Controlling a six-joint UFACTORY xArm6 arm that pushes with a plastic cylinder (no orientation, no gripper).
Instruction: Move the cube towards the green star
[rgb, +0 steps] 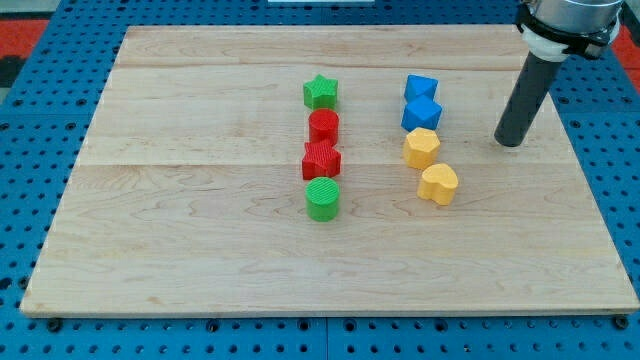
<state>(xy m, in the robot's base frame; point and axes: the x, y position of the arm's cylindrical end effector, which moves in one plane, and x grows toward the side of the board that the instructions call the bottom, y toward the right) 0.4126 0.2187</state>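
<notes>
My tip (510, 143) rests on the worktop (180, 250), touching nothing; there is no gripper. To its left sit two blue blocks, the lower one the cube, with the green star (320, 92) farther left.

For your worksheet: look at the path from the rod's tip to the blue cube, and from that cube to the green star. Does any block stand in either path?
No visible block does. My tip stands at the view's right of the blue cube, bare board between them. Between that cube and the green star the board is also bare. The other blue block touches the cube's top side; the red cylinder lies just below the star.

Robotics lab, blue pegboard bench (60, 45), wooden board (200, 230)
</notes>
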